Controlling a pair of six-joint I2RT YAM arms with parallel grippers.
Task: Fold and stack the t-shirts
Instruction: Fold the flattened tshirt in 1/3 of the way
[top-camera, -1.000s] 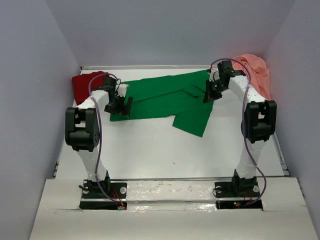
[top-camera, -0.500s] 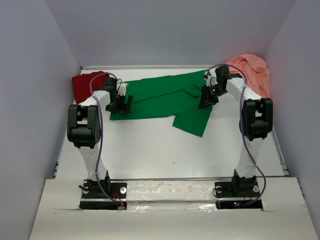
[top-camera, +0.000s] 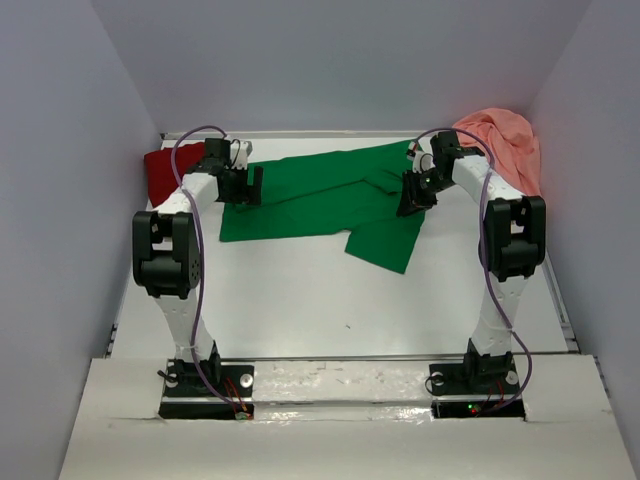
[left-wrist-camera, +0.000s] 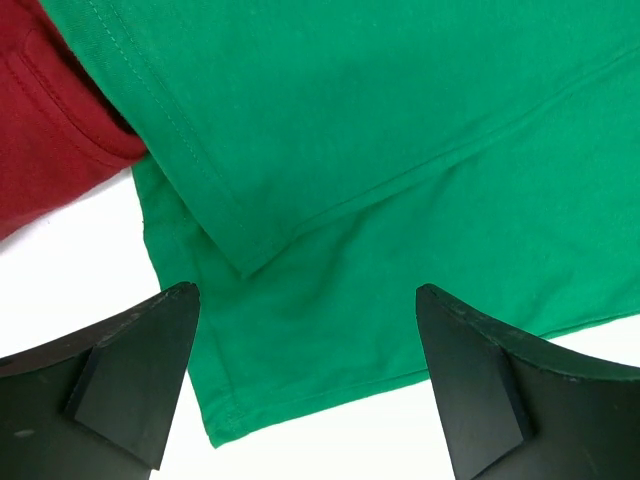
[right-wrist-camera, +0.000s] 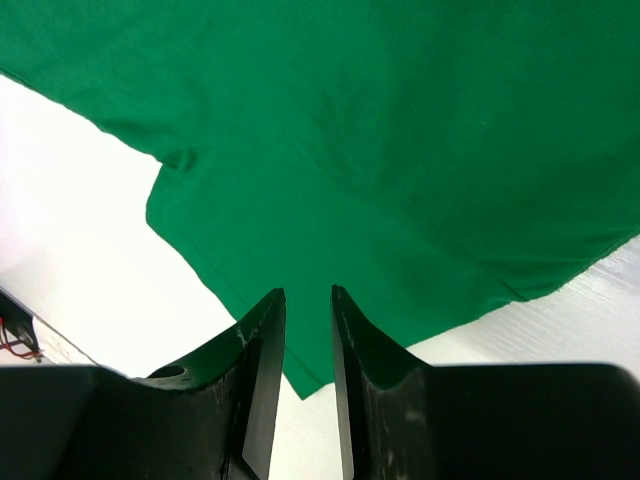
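Since the earlier frame the left gripper (top-camera: 243, 186) has travelled toward the far side, from the near-left hem of the green t-shirt (top-camera: 320, 200) to its far-left corner. The right gripper (top-camera: 413, 195) has shifted slightly left and its jaws have parted. The left jaws stand wide open above the cloth, holding nothing; beneath them a folded-over green edge is visible. The right jaws are narrowly parted and empty, over the green shirt's right portion. The green shirt lies spread on the table (top-camera: 300, 300), far centre. The dark red t-shirt (top-camera: 165, 170) is bunched at far left, touching the green one. The salmon-pink t-shirt (top-camera: 505, 140) is heaped in the far right corner.
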